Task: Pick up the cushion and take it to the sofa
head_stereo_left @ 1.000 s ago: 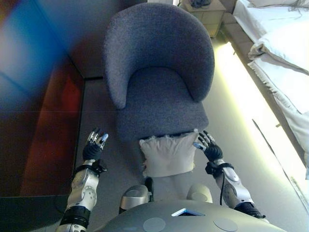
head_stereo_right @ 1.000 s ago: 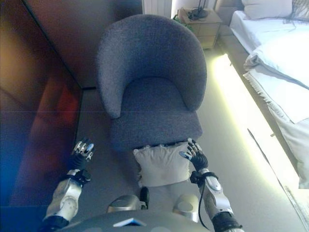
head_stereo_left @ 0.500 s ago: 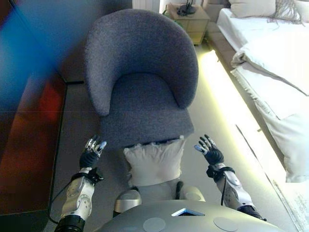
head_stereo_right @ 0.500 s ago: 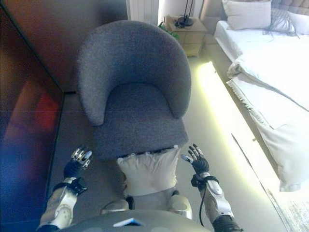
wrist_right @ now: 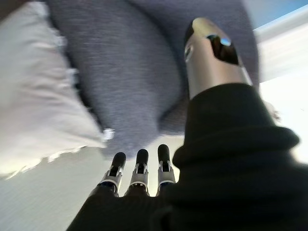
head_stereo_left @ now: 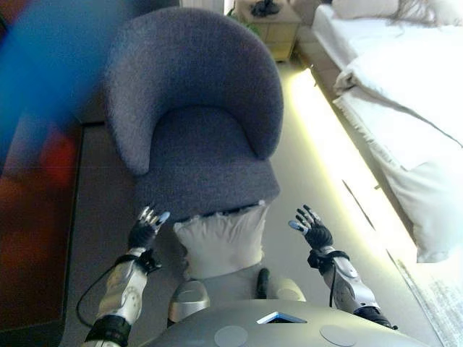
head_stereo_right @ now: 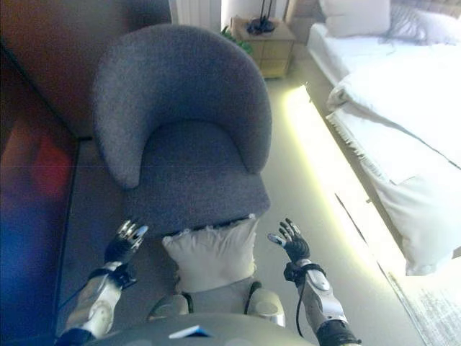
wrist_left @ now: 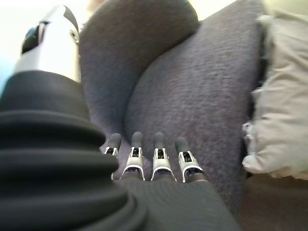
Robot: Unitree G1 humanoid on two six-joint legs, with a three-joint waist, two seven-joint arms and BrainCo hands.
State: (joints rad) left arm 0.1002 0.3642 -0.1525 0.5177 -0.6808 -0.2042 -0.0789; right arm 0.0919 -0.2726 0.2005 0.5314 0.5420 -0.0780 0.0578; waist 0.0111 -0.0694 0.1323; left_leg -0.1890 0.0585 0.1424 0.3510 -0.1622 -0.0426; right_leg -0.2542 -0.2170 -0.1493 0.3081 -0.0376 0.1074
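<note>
A cream cushion point(head_stereo_left: 218, 239) with a fringed edge leans against the front of the grey armchair point(head_stereo_left: 195, 116), its lower edge on the floor. It also shows in the left wrist view point(wrist_left: 281, 91) and the right wrist view point(wrist_right: 33, 91). My left hand point(head_stereo_left: 145, 229) is open, just left of the cushion and not touching it. My right hand point(head_stereo_left: 309, 227) is open, to the right of the cushion with a gap between them. Both hands hold nothing. The armchair seat is bare.
A bed point(head_stereo_left: 405, 101) with white bedding runs along the right, with a lit strip point(head_stereo_left: 318, 130) at its base. A wooden bedside table point(head_stereo_left: 269, 22) stands behind the armchair. A dark glossy wall panel point(head_stereo_left: 36, 166) stands at the left.
The camera has shifted, so the whole scene slid left. My right hand has moved off the cushion's right edge to the right. My left hand is closer to the cushion's left side.
</note>
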